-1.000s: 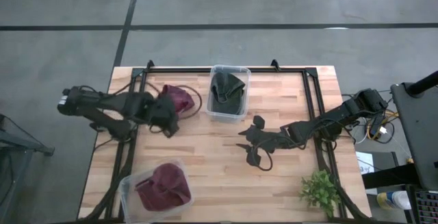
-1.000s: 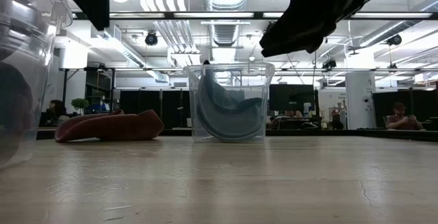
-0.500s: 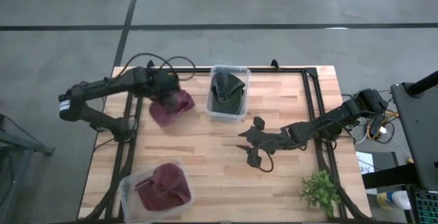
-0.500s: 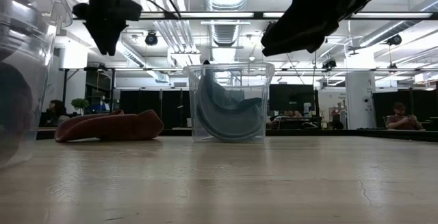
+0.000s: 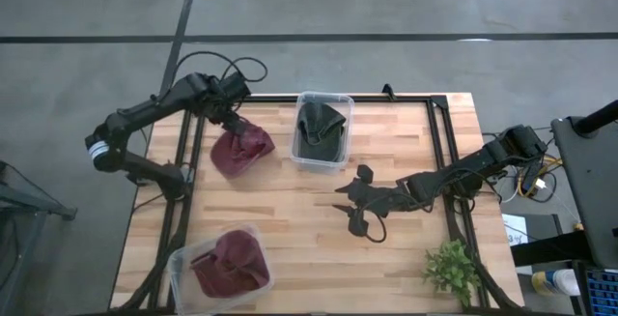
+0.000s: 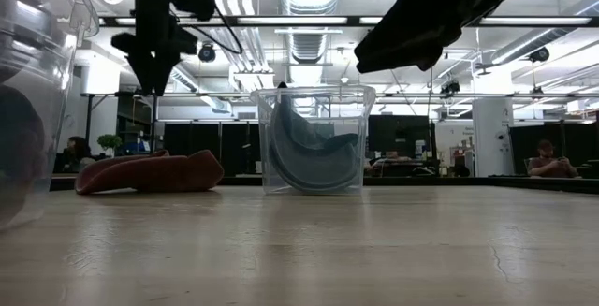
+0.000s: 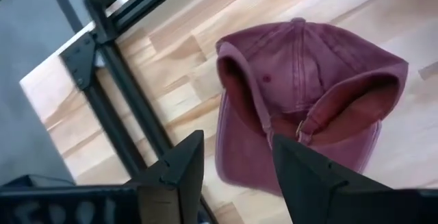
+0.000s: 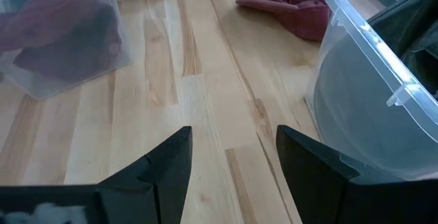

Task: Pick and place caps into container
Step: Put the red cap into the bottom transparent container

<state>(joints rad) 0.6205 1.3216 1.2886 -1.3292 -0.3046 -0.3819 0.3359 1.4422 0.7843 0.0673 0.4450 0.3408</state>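
A maroon cap (image 5: 241, 149) lies on the table's far left part, crown side on the wood; it also shows in the left wrist view (image 7: 308, 80) and the low view (image 6: 150, 172). My left gripper (image 5: 231, 120) hangs open above the cap's far side, apart from it (image 7: 236, 145). A second maroon cap (image 5: 230, 263) sits in the clear container at the near left. A dark olive cap (image 5: 321, 130) lies inside the clear container at the far middle. My right gripper (image 5: 350, 205) hovers open over the table's middle (image 8: 233, 138), holding nothing.
The near-left container (image 5: 183, 258) and the far-middle container (image 5: 323, 99) stand on the wood. A small green plant (image 5: 452, 270) is at the near right corner. Black frame rails (image 5: 188, 161) run along both table sides. Bare wood lies between the containers. People sit far behind the table (image 6: 543, 161).
My left arm has swung from over the near side of the maroon cap toward the table's far edge, and its gripper has turned so that it now points down at the cap from the far side. The cap has stayed in place. The right arm has kept still.
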